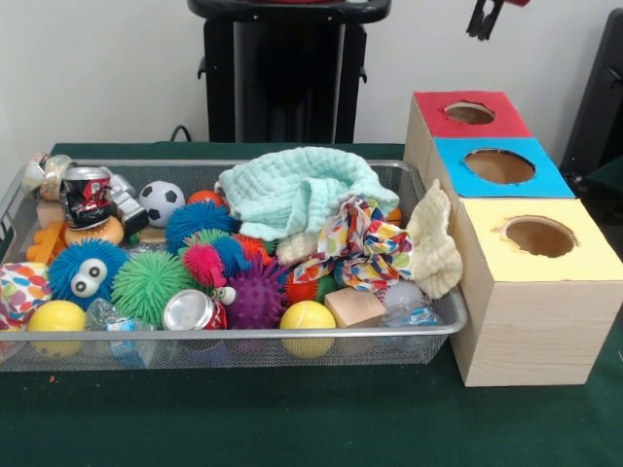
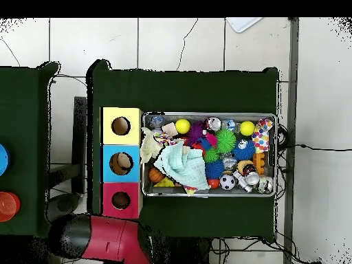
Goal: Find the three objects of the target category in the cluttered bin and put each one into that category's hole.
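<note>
The silver wire-mesh bin sits on the green table, full of clutter; it also shows in the overhead view. No teddy bear, duck or other plush animal shows in it; a mint cloth and a patterned cloth cover the middle. The red-topped wooden box stands farthest of three boxes, to the right of the bin, and its round hole looks empty. My gripper hangs high at the top edge, above and behind the red box, well clear of the bin. The red arm lies beside the red box.
A blue-topped box and a yellow-topped box stand nearer in the same row. Something tan shows inside the blue box's hole. The bin holds spiky rubber balls, yellow balls, cans, a soccer ball, a wooden block and a cream cloth.
</note>
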Tool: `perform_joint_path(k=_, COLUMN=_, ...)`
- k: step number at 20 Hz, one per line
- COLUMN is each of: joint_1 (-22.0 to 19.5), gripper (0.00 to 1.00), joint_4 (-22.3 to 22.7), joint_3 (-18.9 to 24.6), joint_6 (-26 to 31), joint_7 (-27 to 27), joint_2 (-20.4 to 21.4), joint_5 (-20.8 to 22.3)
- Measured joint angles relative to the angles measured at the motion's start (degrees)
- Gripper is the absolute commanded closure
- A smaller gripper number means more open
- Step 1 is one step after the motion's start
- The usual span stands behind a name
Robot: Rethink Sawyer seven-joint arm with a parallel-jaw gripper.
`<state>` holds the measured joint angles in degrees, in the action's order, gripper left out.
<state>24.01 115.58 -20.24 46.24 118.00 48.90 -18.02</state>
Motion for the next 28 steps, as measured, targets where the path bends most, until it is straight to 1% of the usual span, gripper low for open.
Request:
perform_joint_path(k=4, joint_1=-0.48, gripper=1.00, joint_4=-0.09, joint_3=-0.41, joint_6=-0.01, joint_7=0.00, joint_2=0.48, joint_5=0.19)
perform_joint_path(k=7, joint_1=-2.22, gripper=1.00, joint_4=-0.07, joint_3=-0.38, joint_6=-1.38, joint_7=0.00, joint_2=0.52, joint_5=1.27)
perform_joint_path(k=8, joint_1=-3.88, gripper=1.00, joint_4=-0.10, joint_3=-0.25, joint_6=-3.27, joint_7=0.00, joint_2=0.46, joint_5=2.10)
perform_joint_path(k=9, joint_1=-4.68, gripper=1.00, joint_4=-0.09, joint_3=-0.13, joint_6=-4.18, joint_7=0.00, joint_2=0.44, joint_5=2.40)
perform_joint_path(k=12, joint_1=-10.39, gripper=1.00, joint_4=-0.12, joint_3=0.91, joint_6=-11.54, joint_7=0.00, joint_2=0.03, joint_5=4.64)
perform_joint_path(k=15, joint_1=-14.13, gripper=1.00, joint_4=-0.18, joint_3=1.60, joint_6=-16.21, joint_7=0.00, joint_2=-0.49, joint_5=6.23)
perform_joint_path(k=17, joint_1=-18.96, gripper=1.00, joint_4=-0.51, joint_3=2.57, joint_6=-20.51, joint_7=0.00, joint_2=-1.13, joint_5=8.79)
perform_joint_path(k=19, joint_1=-21.14, gripper=1.00, joint_4=-0.75, joint_3=3.09, joint_6=-21.43, joint_7=0.00, joint_2=-1.27, joint_5=10.00)
perform_joint_path(k=24, joint_1=-29.57, gripper=1.00, joint_4=-2.20, joint_3=5.31, joint_6=-21.33, joint_7=-0.04, joint_2=-1.48, joint_5=14.70)
perform_joint_path(k=27, joint_1=-36.14, gripper=1.00, joint_4=-4.98, joint_3=7.74, joint_6=-19.89, joint_7=-0.05, joint_2=-1.55, joint_5=18.30)
perform_joint_path(k=28, joint_1=-37.21, gripper=1.00, joint_4=-5.54, joint_3=8.23, joint_6=-19.52, joint_7=-0.06, joint_2=-1.56, joint_5=18.79)
